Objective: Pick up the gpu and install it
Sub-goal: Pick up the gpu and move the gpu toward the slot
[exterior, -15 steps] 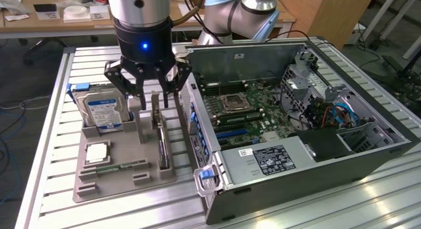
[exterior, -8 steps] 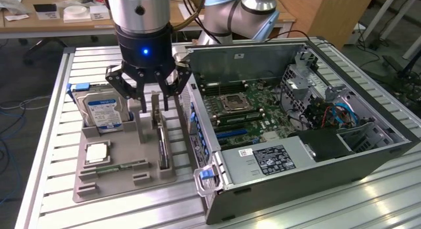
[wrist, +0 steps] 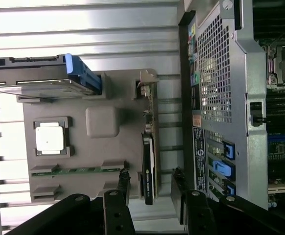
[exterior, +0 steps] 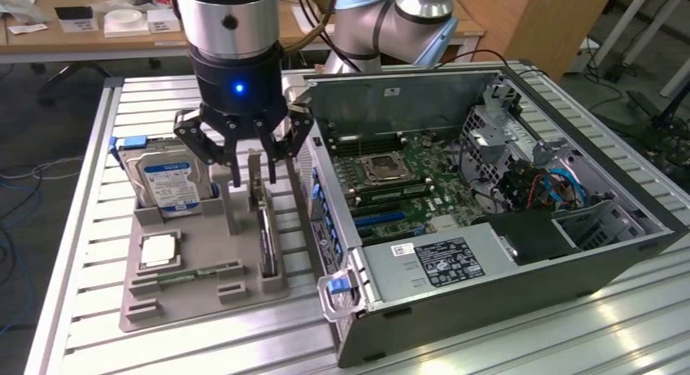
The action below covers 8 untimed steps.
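Claw [exterior: 251, 179]: hanging part open well above the tray, its fingers still above the gpu.
Gpu [exterior: 265, 229]: standing on edge in a slot of the grey tray [exterior: 194, 301], along the tray edge nearest the computer case [exterior: 506, 262].
Hard drive [exterior: 161, 181]: standing upright in the tray, apart from the gpu.
Case: lying open on the bench [exterior: 65, 310], just beside the tray.

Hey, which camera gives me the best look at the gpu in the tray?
The wrist view: the gpu shows edge-on along its full length, pale bracket to black end. The exterior view shows it standing on edge in the grey tray, its far end partly behind the part-open gripper.
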Motion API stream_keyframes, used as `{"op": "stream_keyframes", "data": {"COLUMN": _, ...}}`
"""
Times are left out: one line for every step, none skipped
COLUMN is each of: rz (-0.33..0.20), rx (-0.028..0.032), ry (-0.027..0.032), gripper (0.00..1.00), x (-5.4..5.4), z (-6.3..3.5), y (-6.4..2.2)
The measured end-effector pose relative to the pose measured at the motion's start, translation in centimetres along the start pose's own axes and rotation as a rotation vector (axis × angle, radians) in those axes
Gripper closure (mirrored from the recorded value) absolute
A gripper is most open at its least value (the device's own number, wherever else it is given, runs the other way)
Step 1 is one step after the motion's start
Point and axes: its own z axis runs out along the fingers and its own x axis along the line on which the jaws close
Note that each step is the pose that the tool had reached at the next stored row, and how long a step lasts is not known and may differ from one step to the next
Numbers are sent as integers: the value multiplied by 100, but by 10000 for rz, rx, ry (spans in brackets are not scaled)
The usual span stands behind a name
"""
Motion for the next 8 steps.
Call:
{"op": "stream_keyframes", "data": {"rz": -1, "rx": 0, "ry": 0, "gripper": 53, "x": 0, "z": 14, "y": -1}}
{"op": "stream_keyframes", "data": {"rz": 0, "rx": 1, "ry": 0, "gripper": 53, "x": 1, "z": 26, "y": -1}}
{"op": "stream_keyframes", "data": {"rz": 0, "rx": 1, "ry": 1, "gripper": 53, "x": 1, "z": 38, "y": -1}}
{"op": "stream_keyframes", "data": {"rz": 0, "rx": 1, "ry": 0, "gripper": 53, "x": 1, "z": 50, "y": -2}}
{"op": "stream_keyframes", "data": {"rz": 0, "rx": 1, "ry": 0, "gripper": 53, "x": 1, "z": 61, "y": -2}}
{"op": "stream_keyframes", "data": {"rz": 0, "rx": 0, "ry": -1, "gripper": 53, "x": 1, "z": 70, "y": -2}}
{"op": "stream_keyframes", "data": {"rz": 0, "rx": 1, "ry": 1, "gripper": 53, "x": 2, "z": 70, "y": -2}}
{"op": "stream_keyframes", "data": {"rz": 0, "rx": 1, "ry": 0, "gripper": 53, "x": 2, "z": 70, "y": -2}}
